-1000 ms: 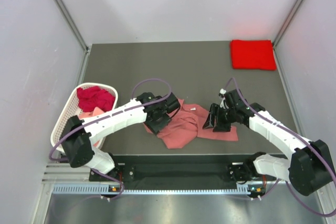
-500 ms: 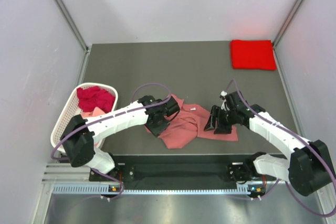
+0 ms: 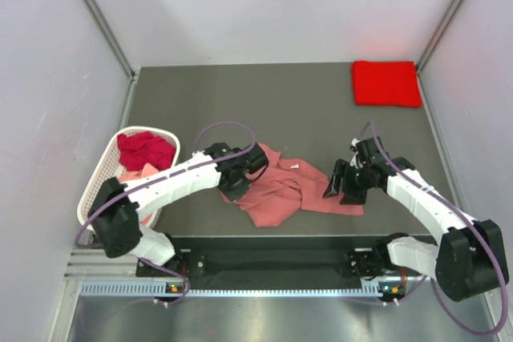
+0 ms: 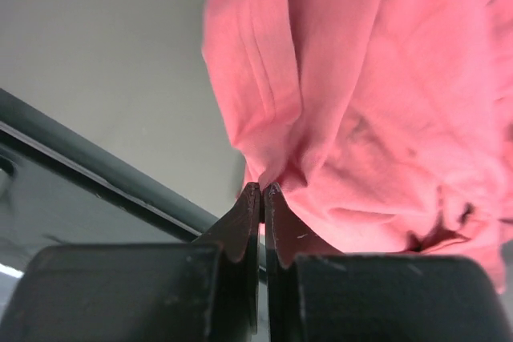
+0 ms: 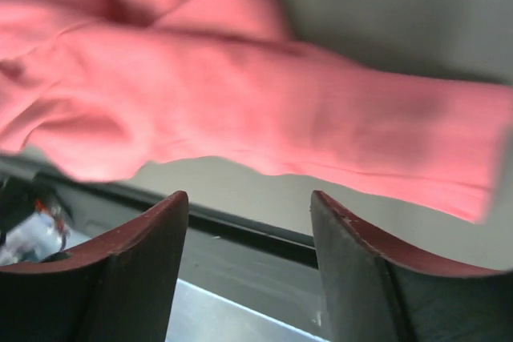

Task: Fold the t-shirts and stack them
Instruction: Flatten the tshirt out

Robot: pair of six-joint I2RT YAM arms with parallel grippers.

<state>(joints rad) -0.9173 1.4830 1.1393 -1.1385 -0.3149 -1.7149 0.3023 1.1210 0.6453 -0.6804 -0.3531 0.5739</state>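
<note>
Here I have the salmon pink t-shirt [image 3: 276, 194] lying crumpled at the near middle of the worktop [image 3: 264, 102], bunched on its left and trailing out flat to the right. My left claw [image 4: 262, 190] is closed tight, its tips meeting right on a fold at the shirt's left edge, so I judge it has a thin pinch of cloth. My right claw [image 5: 248, 198] hangs open over the shirt's right end, gripping nothing, with the hem lying just past its tips.

This is soft, light, floppy cloth. It will sag and drag rather than hold any shape, and a pinch of only 1 layer could slip. I'd take it at 2 well-separated spots, hem or shoulder seam, where the doubled fabric gives more to bite.

The bright red t-shirt [image 3: 386, 83] sits folded in the far right corner. The dark crimson t-shirt [image 3: 144, 150] waits in the white slotted basket [image 3: 96, 186] at the left.
</note>
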